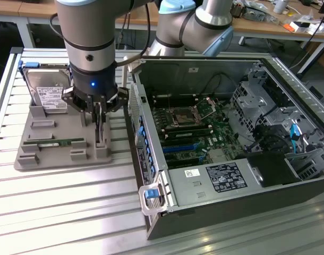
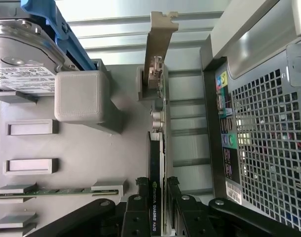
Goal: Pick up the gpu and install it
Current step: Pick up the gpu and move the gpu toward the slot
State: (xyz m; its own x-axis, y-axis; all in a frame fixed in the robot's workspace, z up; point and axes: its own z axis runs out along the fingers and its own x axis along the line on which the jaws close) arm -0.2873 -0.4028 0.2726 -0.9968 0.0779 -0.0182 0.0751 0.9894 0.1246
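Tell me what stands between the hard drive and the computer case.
The gpu, standing on edge in the gray tray, with the end effector over it; both views show it.

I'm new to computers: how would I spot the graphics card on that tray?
On the exterior view's left of the open computer case lies a grey tray. The graphics card stands on edge at the tray's case side, under the gripper. Unlike the boxy hard drive and green memory stick, it's thin and black with a silver bracket.

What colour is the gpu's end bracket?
Silver metal. The gpu end bracket shows best in the wrist view.
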